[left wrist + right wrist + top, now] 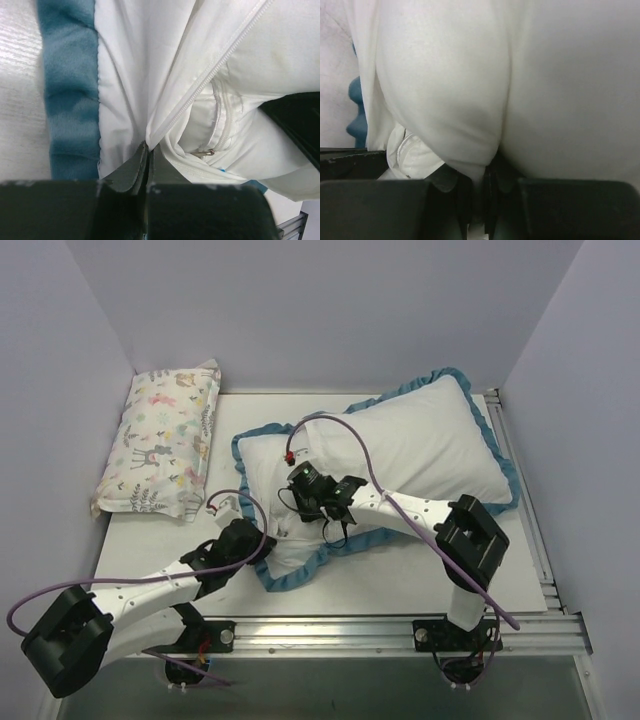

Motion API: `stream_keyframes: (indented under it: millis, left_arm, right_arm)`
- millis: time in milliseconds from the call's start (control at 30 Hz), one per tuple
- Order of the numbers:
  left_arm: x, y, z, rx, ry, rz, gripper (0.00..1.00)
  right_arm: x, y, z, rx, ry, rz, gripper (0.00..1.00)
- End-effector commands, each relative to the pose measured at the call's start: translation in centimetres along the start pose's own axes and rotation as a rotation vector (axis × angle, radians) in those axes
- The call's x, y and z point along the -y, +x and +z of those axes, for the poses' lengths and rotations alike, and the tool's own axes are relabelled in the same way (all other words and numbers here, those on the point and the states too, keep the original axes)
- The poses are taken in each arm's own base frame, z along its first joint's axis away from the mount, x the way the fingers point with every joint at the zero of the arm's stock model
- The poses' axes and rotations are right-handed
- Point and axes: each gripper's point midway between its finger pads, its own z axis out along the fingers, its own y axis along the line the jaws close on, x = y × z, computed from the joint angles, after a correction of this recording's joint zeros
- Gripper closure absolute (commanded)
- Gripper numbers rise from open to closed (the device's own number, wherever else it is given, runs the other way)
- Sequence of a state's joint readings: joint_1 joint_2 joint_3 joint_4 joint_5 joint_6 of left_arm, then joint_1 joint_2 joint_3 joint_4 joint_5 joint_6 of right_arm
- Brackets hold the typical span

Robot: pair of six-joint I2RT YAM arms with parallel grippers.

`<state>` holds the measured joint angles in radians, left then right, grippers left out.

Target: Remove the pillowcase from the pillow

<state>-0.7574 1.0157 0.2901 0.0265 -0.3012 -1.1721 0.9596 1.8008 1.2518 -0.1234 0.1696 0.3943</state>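
Observation:
The pillowcase (430, 445) lies across the table's middle, white side up, with a teal ruffled edge (503, 475). No houndstooth print shows. Its zipper (210, 75) is open at the near left corner. The white pillow (240, 135) shows inside that opening, with a zipper of its own. My left gripper (264, 540) (149, 147) is shut on the pillowcase's white fabric at the zipper edge. My right gripper (296, 498) (487, 170) is shut on a smooth white stuffed bulge (445, 90), seemingly the pillow. The ruffle (357, 110) shows at the left of that view.
A pastel animal-print pillow (165, 440) lies at the back left against the wall. A metal rail (400, 632) runs along the table's near edge and another (530, 520) along its right side. Pale walls close in the back and both sides.

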Motion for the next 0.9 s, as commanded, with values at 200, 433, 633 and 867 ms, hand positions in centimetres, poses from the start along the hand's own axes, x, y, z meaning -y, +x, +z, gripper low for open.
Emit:
stream_keyframes:
  millis: [200, 433, 633, 867]
  left_arm:
    - [-2.7, 1.6, 0.8, -0.063, -0.123, 0.059, 1.0]
    - [-3.5, 2.5, 1.3, -0.095, -0.151, 0.066, 1.0]
    - [-3.8, 3.2, 2.2, -0.117, -0.164, 0.078, 1.0]
    - [-3.2, 4.4, 3.3, -0.152, -0.137, 0.061, 1.0]
  right_arm:
    - [7.0, -8.9, -4.4, 0.101, -0.063, 0.347, 1.0]
    - [10.8, -15.4, -9.6, 0.265, -0.062, 0.431, 1.0]
    - [11.2, -18.2, -12.0, 0.332, -0.077, 0.442, 1.0]
    - [10.2, -18.5, -14.0, 0.34, -0.148, 0.436, 1.0]
